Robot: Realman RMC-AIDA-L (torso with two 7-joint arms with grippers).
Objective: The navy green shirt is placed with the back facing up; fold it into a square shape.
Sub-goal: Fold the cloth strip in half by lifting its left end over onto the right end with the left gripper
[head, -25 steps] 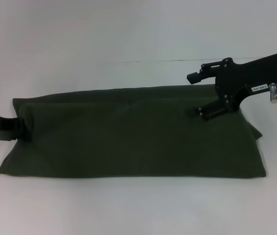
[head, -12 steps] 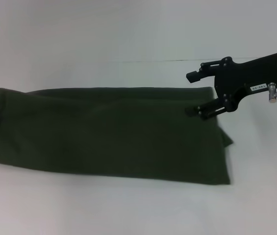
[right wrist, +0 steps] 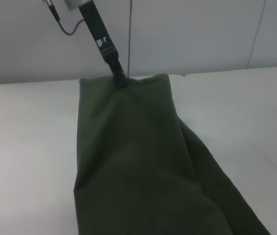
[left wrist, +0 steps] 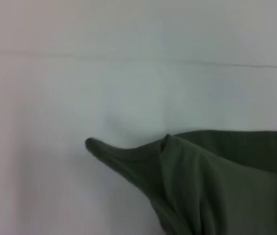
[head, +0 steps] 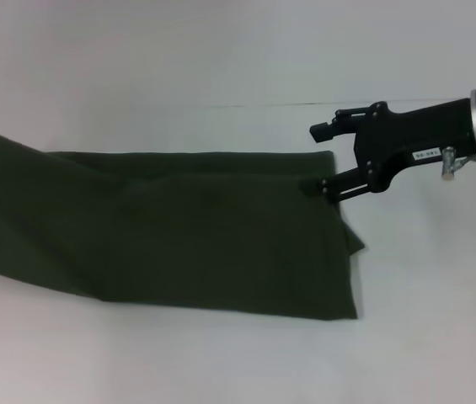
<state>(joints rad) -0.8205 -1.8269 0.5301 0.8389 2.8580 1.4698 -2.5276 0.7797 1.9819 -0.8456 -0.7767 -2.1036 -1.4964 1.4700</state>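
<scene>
Reaching in from the right side, the right gripper [head: 326,160] has its two black fingers spread wide apart. The lower finger [head: 332,186] touches the far right corner of the navy green shirt [head: 195,227], and the upper finger sits above the cloth in the air. It does not squeeze anything. The left gripper [right wrist: 118,76] shows only in the right wrist view, as a thin black arm at the far end of the shirt, pinching the cloth edge there. The shirt lies as a long folded band across the white desk [head: 238,362]. Its left end lifts up and runs off the picture's left edge.
</scene>
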